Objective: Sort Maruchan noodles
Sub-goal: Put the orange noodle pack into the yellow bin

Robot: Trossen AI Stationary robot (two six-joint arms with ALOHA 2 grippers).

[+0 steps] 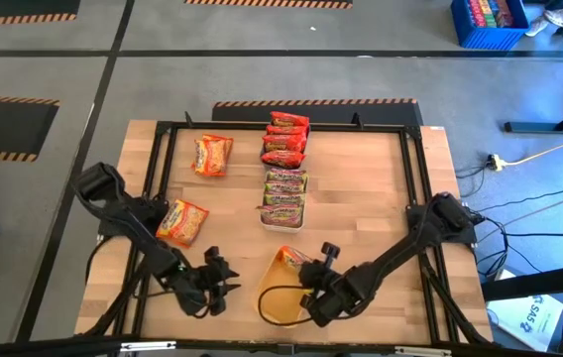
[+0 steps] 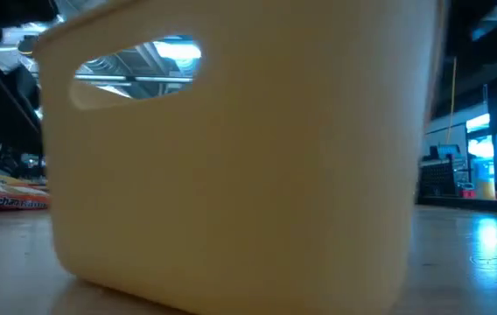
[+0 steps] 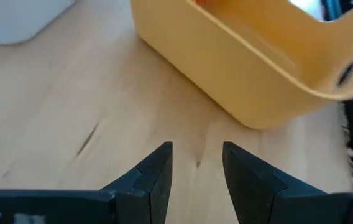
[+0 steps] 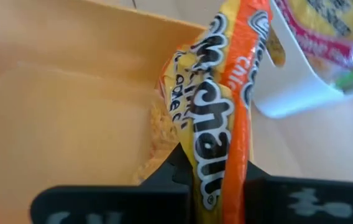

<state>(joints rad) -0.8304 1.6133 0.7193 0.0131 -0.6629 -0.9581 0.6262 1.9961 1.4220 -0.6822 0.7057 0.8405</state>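
Note:
My right gripper is shut on an orange-yellow Maruchan packet over the orange-yellow tray at the table's near edge. My left gripper stands open and empty just left of that tray, low over the wood. Two more orange packets lie flat on the table's left half. Red packets are stacked at the far middle. Green-and-red packets lie in a white tray. My right gripper pinches the orange packet by one edge between its two fingers. The fingers slant down from the table's near right. The packet sticks out ahead of them, on edge, over the yellow tray's far end. Whether its far end rests on the tray I cannot tell.
A black frame runs round the wooden table top. In the low view the yellow tray's wall with its handle slot fills most of the picture. Bare wood lies between the left packets and the trays.

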